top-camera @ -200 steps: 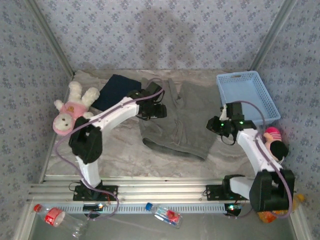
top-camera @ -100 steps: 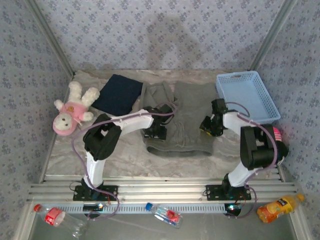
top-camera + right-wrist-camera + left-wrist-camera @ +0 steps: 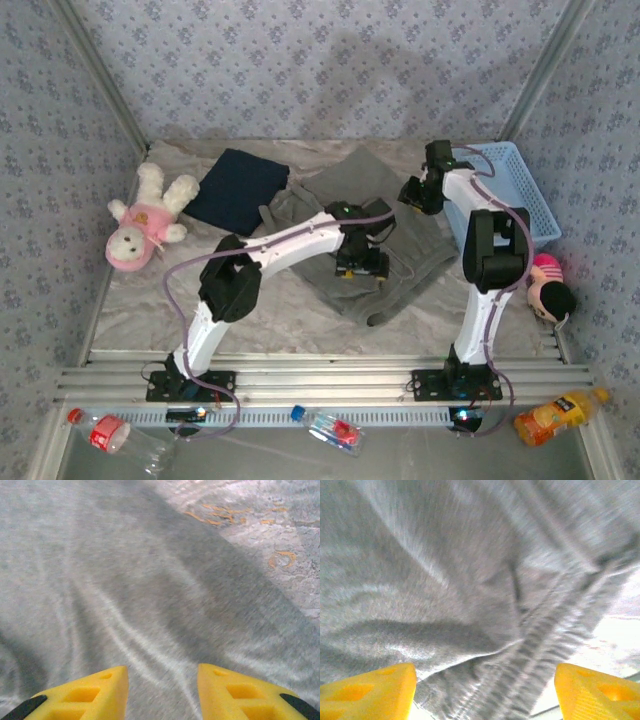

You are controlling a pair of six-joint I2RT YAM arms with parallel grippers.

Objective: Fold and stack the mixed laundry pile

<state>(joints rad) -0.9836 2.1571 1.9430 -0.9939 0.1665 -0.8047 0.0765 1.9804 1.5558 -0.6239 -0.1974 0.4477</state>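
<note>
The olive-grey garment (image 3: pixel 385 225) lies rumpled and skewed in the middle of the table, a broad corner (image 3: pixel 385 312) pointing to the near side. The dark navy garment (image 3: pixel 238 188) lies flat at the back left, apart from it. My left gripper (image 3: pixel 362 265) hovers low over the grey garment's near part. In the left wrist view its jaws (image 3: pixel 485 680) stand wide open over a ribbed hem (image 3: pixel 555 625). My right gripper (image 3: pixel 412 195) is over the garment's far right corner, beside the basket. In the right wrist view its jaws (image 3: pixel 162 680) stand apart over grey cloth (image 3: pixel 150 590), gripping nothing.
A light blue mesh basket (image 3: pixel 520 190) stands at the back right. A white-and-pink plush toy (image 3: pixel 140 225) lies at the left, another plush (image 3: pixel 548 288) at the right edge. Bottles (image 3: pixel 110 435) (image 3: pixel 330 430) (image 3: pixel 560 412) lie below the front rail. Patterned walls close three sides.
The grey garment has shifted right and turned askew. My left gripper moved right across it and opened wider. My right arm moved farther back by the basket, jaws opening.
</note>
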